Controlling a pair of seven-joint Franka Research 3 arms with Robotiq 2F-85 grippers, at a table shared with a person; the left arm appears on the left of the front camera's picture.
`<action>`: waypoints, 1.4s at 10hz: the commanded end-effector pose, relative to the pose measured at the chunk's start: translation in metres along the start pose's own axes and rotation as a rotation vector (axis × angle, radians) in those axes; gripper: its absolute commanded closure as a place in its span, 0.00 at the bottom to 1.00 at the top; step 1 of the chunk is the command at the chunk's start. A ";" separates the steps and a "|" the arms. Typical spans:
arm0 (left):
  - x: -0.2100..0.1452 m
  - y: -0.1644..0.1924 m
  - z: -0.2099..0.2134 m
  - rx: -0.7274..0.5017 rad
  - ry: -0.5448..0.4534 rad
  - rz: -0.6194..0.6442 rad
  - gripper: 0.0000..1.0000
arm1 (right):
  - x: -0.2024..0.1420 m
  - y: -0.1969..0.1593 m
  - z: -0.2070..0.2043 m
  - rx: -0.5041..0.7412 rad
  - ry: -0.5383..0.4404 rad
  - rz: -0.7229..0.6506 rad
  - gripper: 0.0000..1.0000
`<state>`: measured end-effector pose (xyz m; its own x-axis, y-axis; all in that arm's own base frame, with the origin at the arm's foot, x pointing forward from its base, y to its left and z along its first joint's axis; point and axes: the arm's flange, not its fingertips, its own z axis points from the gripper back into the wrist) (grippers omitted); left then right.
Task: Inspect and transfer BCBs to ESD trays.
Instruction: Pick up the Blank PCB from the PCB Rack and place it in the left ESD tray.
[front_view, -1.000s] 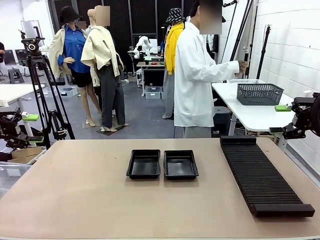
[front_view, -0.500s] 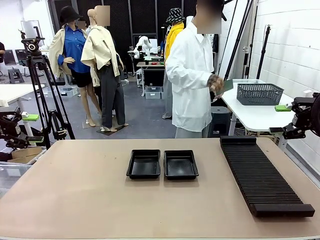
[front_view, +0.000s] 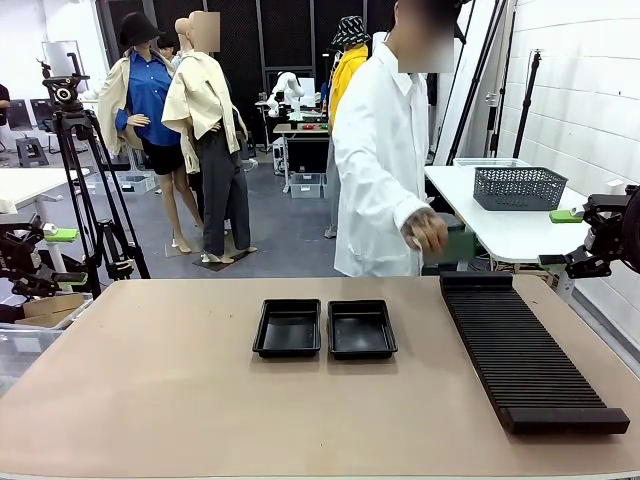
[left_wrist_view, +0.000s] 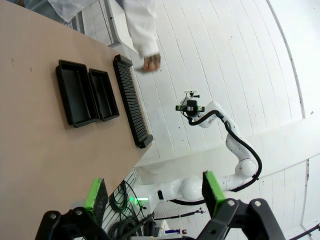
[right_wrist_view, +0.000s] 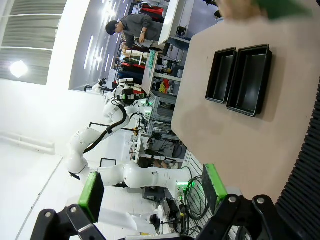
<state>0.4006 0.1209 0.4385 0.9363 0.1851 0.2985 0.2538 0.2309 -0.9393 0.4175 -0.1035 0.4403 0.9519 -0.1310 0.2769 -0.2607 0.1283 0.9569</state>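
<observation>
left wrist view: the left gripper (left_wrist_view: 155, 192) hangs beyond the edge of the table (left_wrist_view: 30, 150), its two green-padded fingers spread wide and holding nothing. the two esd trays (left_wrist_view: 76, 92) lie side by side, barely apart, around the middle of the table. the long ribbed rack (left_wrist_view: 131, 100) runs beside them with a narrow gap. the person's hand (left_wrist_view: 149, 63) hovers past the rack's far end, and what it holds is too small to tell here.

right wrist view: the right gripper (right_wrist_view: 152, 190) is likewise parted wide and grips nothing, off the table's side nearest the rack. here the hand's load reads as a green bcb (right_wrist_view: 280, 7), blurred at the picture's top edge, beyond the trays.

front view: the bcb sits in the hand above the table's far edge, just left of the rack's far end and well apart from the trays. a mesh basket (front_view: 518, 187) stands on a white side table behind. broad bare tabletop lies left of the trays and in front of them. the strip between the right tray and the rack is tighter.
</observation>
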 end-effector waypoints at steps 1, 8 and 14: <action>0.000 0.001 0.002 0.006 0.001 0.000 0.00 | -0.002 -0.003 -0.001 -0.003 -0.004 0.006 0.00; 0.000 0.001 0.002 0.006 0.001 0.000 0.00 | -0.002 -0.003 -0.001 -0.003 -0.004 0.006 0.00; 0.000 0.001 0.002 0.006 0.001 0.000 0.00 | -0.002 -0.003 -0.001 -0.003 -0.004 0.006 0.00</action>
<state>0.4005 0.1210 0.4385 0.9362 0.1854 0.2985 0.2537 0.2311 -0.9393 0.4175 -0.1035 0.4403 0.9519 -0.1310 0.2769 -0.2607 0.1283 0.9568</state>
